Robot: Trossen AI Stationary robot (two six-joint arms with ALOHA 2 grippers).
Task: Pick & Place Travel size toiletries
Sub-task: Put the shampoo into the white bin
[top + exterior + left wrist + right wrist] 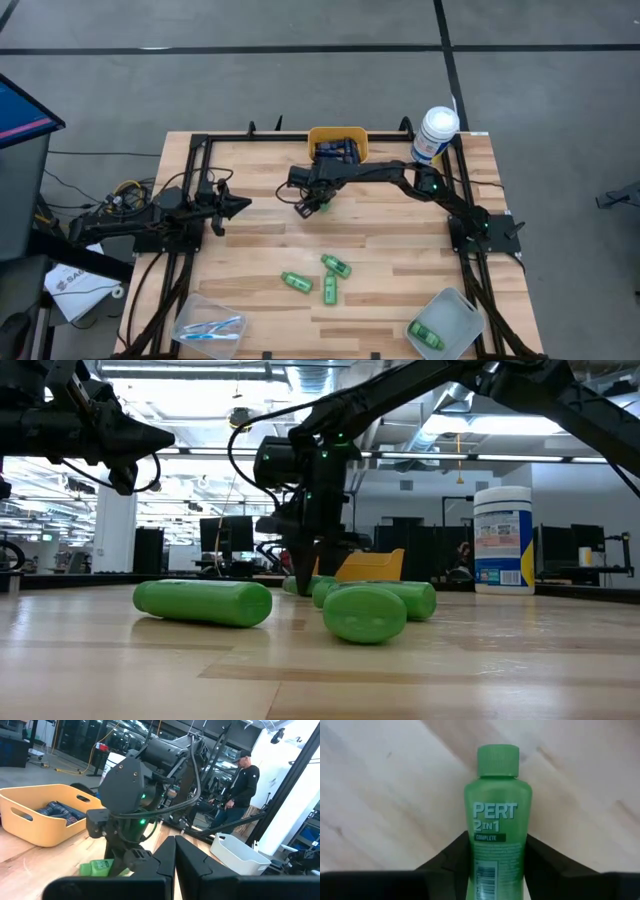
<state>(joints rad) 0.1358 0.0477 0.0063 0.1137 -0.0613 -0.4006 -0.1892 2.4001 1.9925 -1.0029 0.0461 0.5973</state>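
My right gripper point(312, 207) points down at the table's far middle, just in front of the yellow bin point(337, 148), shut on a green bottle point(497, 830) that lies label up. Three more green bottles point(296, 281) point(336, 265) point(330, 289) lie on their sides nearer the front. My left gripper point(240, 205) hovers at the left, shut and with nothing in it, pointing level toward the right arm. The yellow bin holds dark navy tubes point(57, 811). My right gripper pinches the green bottle's lower body by its two sides point(470, 855) between its two fingers point(447, 860). The fingers come from above, pointing down, and lie across the bottle. The bottle lies flat on the wood, its cap point(498, 760) pointing away from the fingers.
A large white canister point(435, 135) stands at the far right corner. A grey bin point(455, 318) at the front right holds a green bottle point(425, 335). A clear tray point(210, 327) at the front left holds toothbrushes. A person point(242, 785) stands in the room beyond the table.
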